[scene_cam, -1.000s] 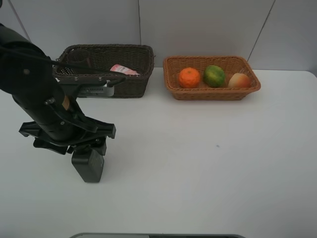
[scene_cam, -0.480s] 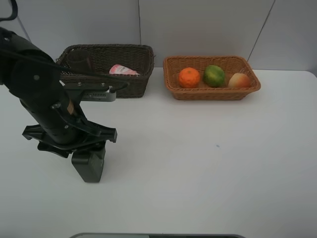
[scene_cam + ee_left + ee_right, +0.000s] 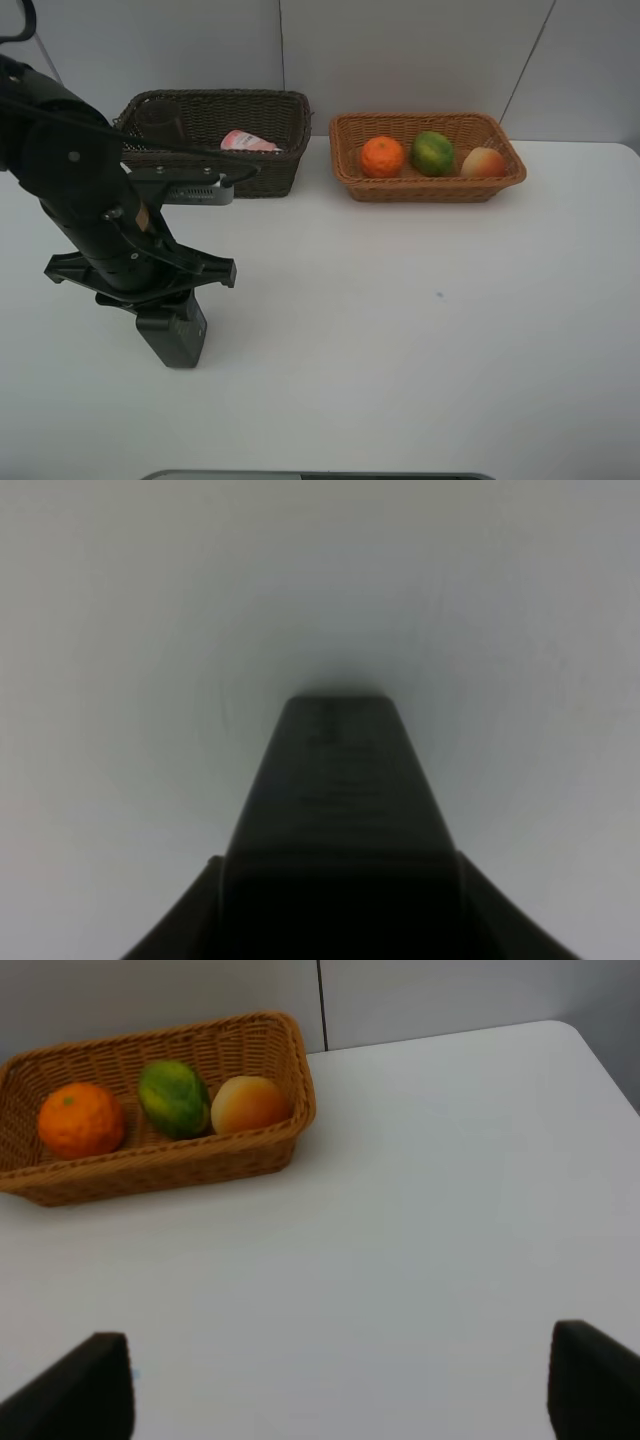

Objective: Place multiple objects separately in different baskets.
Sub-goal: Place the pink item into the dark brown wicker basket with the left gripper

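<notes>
My left gripper points down at the table's front left, shut on the black pump bottle. The bottle fills the lower middle of the left wrist view as a dark tapered body, and the fingers show on both sides of it. The dark brown basket at the back left holds the pink white-capped tube and a dim cup shape. The light tan basket holds the orange, the green fruit and the peach-like fruit. It also shows in the right wrist view. My right gripper is open and empty over bare table.
The white table runs to a grey panelled wall behind the baskets. The left arm's black body stands in front of the dark basket's left end. The table's right corner shows in the right wrist view.
The left gripper has closed on the black bottle. The baskets and their contents have not moved.
</notes>
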